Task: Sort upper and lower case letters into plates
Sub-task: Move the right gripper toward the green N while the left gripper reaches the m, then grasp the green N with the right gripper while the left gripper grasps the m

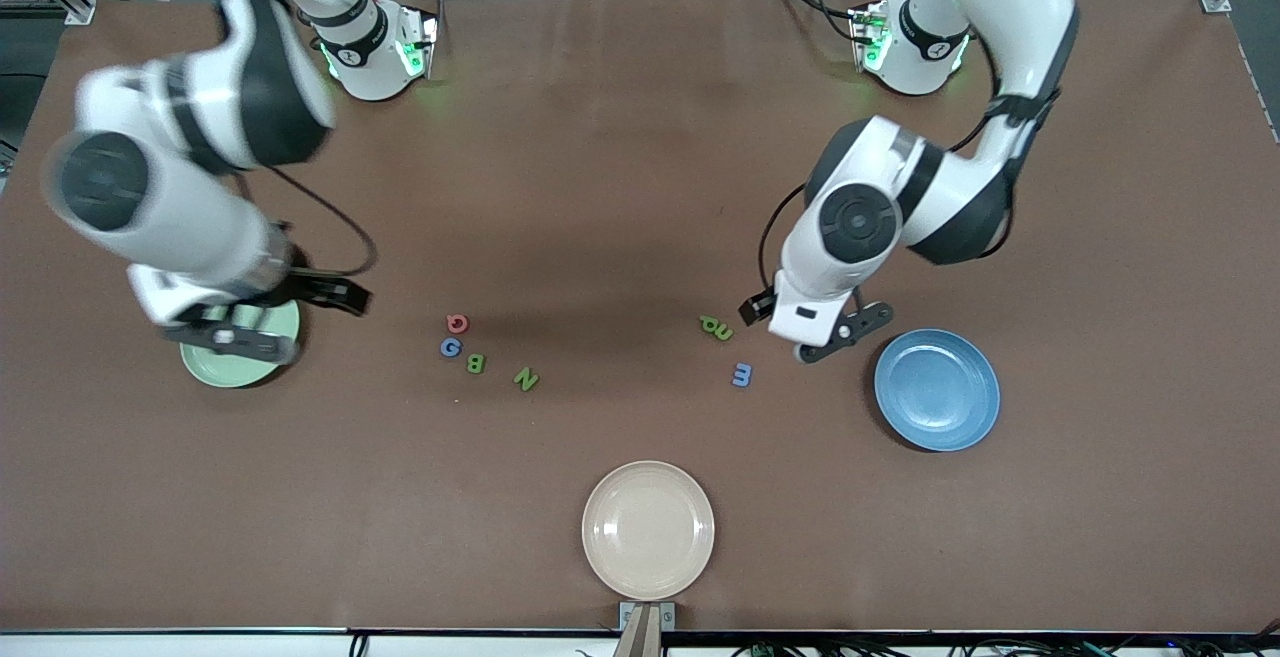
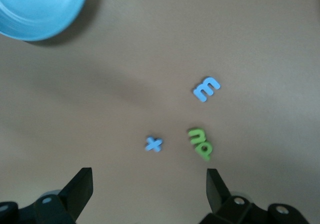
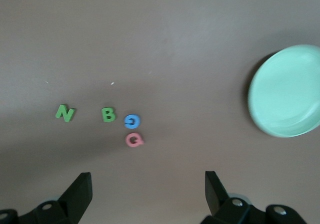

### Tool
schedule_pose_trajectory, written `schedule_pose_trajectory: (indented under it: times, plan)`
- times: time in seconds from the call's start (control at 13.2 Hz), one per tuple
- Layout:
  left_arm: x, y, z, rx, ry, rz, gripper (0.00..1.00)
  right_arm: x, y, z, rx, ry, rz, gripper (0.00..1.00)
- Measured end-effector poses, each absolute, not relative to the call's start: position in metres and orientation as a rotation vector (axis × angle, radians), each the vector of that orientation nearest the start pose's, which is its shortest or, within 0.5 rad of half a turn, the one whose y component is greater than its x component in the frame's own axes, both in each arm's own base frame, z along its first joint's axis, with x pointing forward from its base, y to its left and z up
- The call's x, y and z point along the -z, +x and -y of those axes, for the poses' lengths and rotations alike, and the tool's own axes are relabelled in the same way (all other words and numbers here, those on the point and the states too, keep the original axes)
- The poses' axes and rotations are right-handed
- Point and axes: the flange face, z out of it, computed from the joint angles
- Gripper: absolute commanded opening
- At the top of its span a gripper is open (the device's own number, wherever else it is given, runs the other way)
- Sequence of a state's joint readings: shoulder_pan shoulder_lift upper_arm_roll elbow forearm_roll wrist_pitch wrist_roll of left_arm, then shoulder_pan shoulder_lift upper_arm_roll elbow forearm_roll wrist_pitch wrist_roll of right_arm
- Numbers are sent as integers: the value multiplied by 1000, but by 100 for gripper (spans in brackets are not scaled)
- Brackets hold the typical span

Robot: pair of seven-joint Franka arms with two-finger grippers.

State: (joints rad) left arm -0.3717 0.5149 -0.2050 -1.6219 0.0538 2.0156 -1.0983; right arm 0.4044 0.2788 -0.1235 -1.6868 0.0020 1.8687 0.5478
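Brown matting covers the whole table (image 1: 620, 187), and the bright toy letters stand out sharply against it, which is why I can read them from above. My left gripper (image 2: 149, 194) hangs wide open over the small letters: a blue x (image 2: 154, 144) lies just ahead between my spread fingers, a green pair that reads like n and p (image 2: 201, 143) touching each other sits beside it, and a blue m (image 2: 206, 89) lies a little further out. The blue plate (image 1: 937, 389) is close beside this gripper, so I judge the small letters are meant for it and the short carry is why I work from here. My right gripper (image 3: 148, 194) is also spread wide and holds nothing, hanging over the edge of the mint green plate (image 1: 238, 357); ahead of it the capitals lie in a loose row, a red Q (image 3: 134, 140) touching a blue G (image 3: 132, 120), then a green B (image 3: 108, 114) and a green N (image 3: 64, 113) apart. Both plates look empty to me, so the sorting seems barely begun. The cream plate (image 1: 648, 529) sits apart from both my grippers and I take it to play no part.
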Motion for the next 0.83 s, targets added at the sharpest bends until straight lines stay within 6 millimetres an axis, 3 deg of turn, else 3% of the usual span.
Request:
schedule_pose_trajectory:
  times: [0.15, 0.3, 0.45, 0.6, 0.83]
  plan:
    - [-279, 578, 353, -105, -2944, 888, 100, -376, 591, -199, -97, -3169, -514, 100]
    - [-249, 592, 344, -64, -2910, 1022, 100, -343, 585, -211, -121, -3122, -622, 100]
    - [-235, 604, 343, -61, -2857, 1184, 100, -324, 585, -231, -132, -3029, -712, 99]
    - [-225, 615, 355, -50, -2780, 1392, 99, -299, 584, -255, -124, -3010, -738, 99]
    - [-208, 622, 368, -43, -2710, 1560, 91, -261, 600, -287, -115, -3009, -789, 99]
